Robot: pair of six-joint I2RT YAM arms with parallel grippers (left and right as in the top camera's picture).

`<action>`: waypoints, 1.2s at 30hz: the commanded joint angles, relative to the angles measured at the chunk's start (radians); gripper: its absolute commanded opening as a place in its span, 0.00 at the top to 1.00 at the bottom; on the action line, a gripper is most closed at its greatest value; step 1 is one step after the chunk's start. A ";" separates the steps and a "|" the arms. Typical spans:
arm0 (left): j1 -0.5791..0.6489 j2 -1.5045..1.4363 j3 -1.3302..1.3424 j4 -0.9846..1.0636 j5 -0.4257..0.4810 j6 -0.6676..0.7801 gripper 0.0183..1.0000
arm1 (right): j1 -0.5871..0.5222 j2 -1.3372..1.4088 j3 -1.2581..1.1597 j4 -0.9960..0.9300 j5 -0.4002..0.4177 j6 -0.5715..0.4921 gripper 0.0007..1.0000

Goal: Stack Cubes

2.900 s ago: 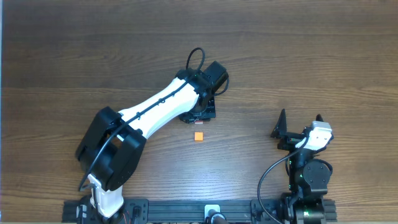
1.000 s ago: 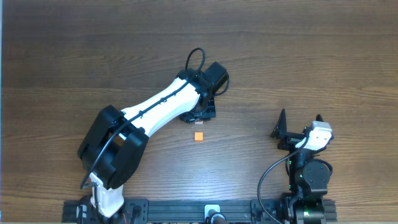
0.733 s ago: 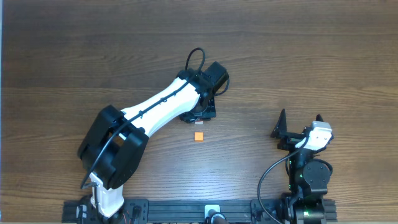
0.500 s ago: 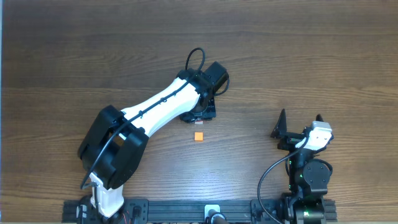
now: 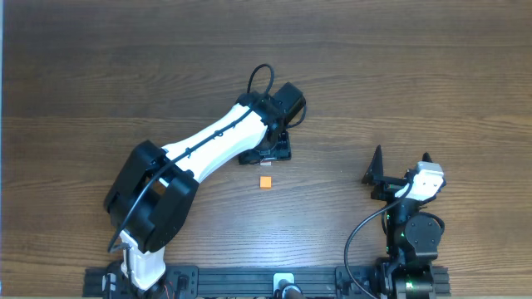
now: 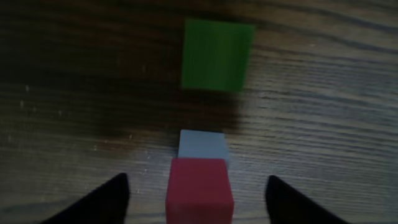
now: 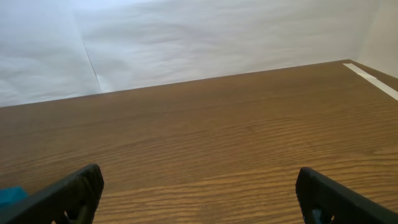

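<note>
In the left wrist view my left gripper (image 6: 196, 180) is open, its fingers (image 6: 112, 199) wide apart on either side of a red cube (image 6: 199, 190) and touching neither of its sides. A pale grey cube (image 6: 202, 144) sits right against the red one, partly hidden by it; I cannot tell whether the red one rests on it. A green cube (image 6: 217, 55) lies on the wood beyond them. From above, the left gripper (image 5: 270, 152) covers these cubes at mid-table. A small orange cube (image 5: 265, 183) lies just in front of it. My right gripper (image 5: 401, 156) is open and empty at the right.
The wooden table (image 5: 416, 75) stretches bare around the cubes. The right wrist view looks across the wood (image 7: 217, 124) to a white wall (image 7: 186, 37), with a teal scrap (image 7: 9, 198) at the picture's edge. The left arm (image 5: 208, 145) lies diagonally across the middle.
The left gripper's fingers have spread much wider around the cubes. The arms, the orange cube and the right gripper stay where they were.
</note>
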 commanded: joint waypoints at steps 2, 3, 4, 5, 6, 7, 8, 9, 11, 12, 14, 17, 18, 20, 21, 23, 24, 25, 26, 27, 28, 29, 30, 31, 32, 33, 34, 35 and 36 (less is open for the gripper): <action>-0.016 0.009 -0.008 -0.025 -0.005 -0.037 0.22 | 0.005 -0.010 -0.006 -0.002 0.010 0.009 0.01; -0.023 0.004 -0.008 -0.024 -0.004 -0.037 0.22 | 0.005 -0.010 -0.006 -0.002 0.010 0.009 0.01; -0.030 -0.002 -0.008 -0.025 -0.004 -0.041 0.22 | 0.005 -0.010 -0.006 -0.002 0.010 0.009 0.01; -0.039 -0.008 -0.008 -0.025 -0.002 -0.044 0.22 | 0.005 -0.010 -0.006 -0.002 0.010 0.009 0.01; -0.049 -0.014 -0.008 -0.029 0.000 -0.052 0.22 | 0.005 -0.010 -0.006 -0.002 0.010 0.009 0.01; -0.058 -0.020 -0.008 -0.034 0.001 -0.057 0.22 | 0.005 -0.010 -0.006 -0.002 0.010 0.009 0.01; -0.068 -0.026 -0.008 -0.043 0.000 -0.070 0.22 | 0.005 -0.010 -0.006 -0.002 0.010 0.009 0.01; -0.076 -0.030 -0.008 -0.053 0.000 -0.082 0.22 | 0.005 -0.010 -0.006 -0.002 0.010 0.009 0.01; -0.089 -0.035 -0.008 -0.076 0.000 -0.109 0.22 | 0.005 -0.010 -0.006 -0.002 0.010 0.009 0.01; -0.093 -0.036 -0.008 -0.083 0.000 -0.113 0.23 | 0.005 -0.010 -0.006 -0.002 0.010 0.009 0.01; -0.101 -0.036 -0.008 -0.094 0.000 -0.121 0.23 | 0.005 -0.010 -0.006 -0.002 0.010 0.009 0.01; -0.114 -0.036 -0.010 -0.104 0.000 -0.131 0.24 | 0.005 -0.010 -0.006 -0.002 0.010 0.009 0.01; -0.118 -0.037 -0.012 -0.103 0.000 -0.132 0.25 | 0.005 -0.010 -0.006 -0.002 0.010 0.009 0.01; -0.123 -0.043 -0.029 -0.103 0.001 -0.151 0.25 | 0.005 -0.010 -0.006 -0.002 0.010 0.009 0.01; -0.123 -0.048 -0.048 -0.099 0.006 -0.160 0.26 | 0.005 -0.010 -0.006 -0.002 0.010 0.009 0.01; -0.121 -0.064 -0.095 -0.063 0.029 -0.160 0.28 | 0.005 -0.010 -0.006 -0.002 0.010 0.009 0.01; -0.120 -0.076 -0.127 -0.030 0.040 -0.160 0.28 | 0.005 -0.010 -0.006 -0.002 0.010 0.009 0.01; -0.118 -0.087 -0.154 0.000 0.047 -0.160 0.28 | 0.005 -0.010 -0.006 -0.002 0.010 0.009 0.01; -0.118 -0.097 -0.178 0.027 0.054 -0.160 0.28 | 0.005 -0.010 -0.006 -0.002 0.010 0.009 0.01; -0.118 -0.108 -0.200 0.048 0.054 -0.160 0.28 | 0.005 -0.010 -0.006 -0.002 0.010 0.009 0.01; -0.118 -0.114 -0.212 0.060 0.054 -0.158 0.28 | 0.005 -0.010 -0.006 -0.002 0.010 0.009 0.01; -0.118 -0.119 -0.218 0.066 0.053 -0.154 0.28 | 0.005 -0.010 -0.006 -0.002 0.010 0.009 0.01; -0.118 -0.120 -0.219 0.066 0.052 -0.152 0.28 | 0.005 -0.010 -0.006 -0.002 0.010 0.009 0.01; -0.118 -0.120 -0.219 0.068 0.052 -0.148 0.28 | 0.005 -0.010 -0.006 -0.002 0.010 0.009 0.01; -0.118 -0.120 -0.219 0.073 0.053 -0.145 0.28 | 0.005 -0.010 -0.006 -0.002 0.010 0.009 0.01; -0.118 -0.120 -0.219 0.076 0.053 -0.142 0.28 | 0.005 -0.010 -0.006 -0.002 0.010 0.009 0.01; -0.118 -0.120 -0.219 0.082 0.053 -0.130 0.29 | 0.005 -0.010 -0.006 -0.002 0.010 0.009 0.01; -0.118 -0.120 -0.219 0.085 0.053 -0.127 0.30 | 0.005 -0.010 -0.006 -0.002 0.010 0.009 0.01; -0.119 -0.120 -0.219 0.086 0.053 -0.126 0.31 | 0.005 -0.010 -0.006 -0.002 0.010 0.009 0.01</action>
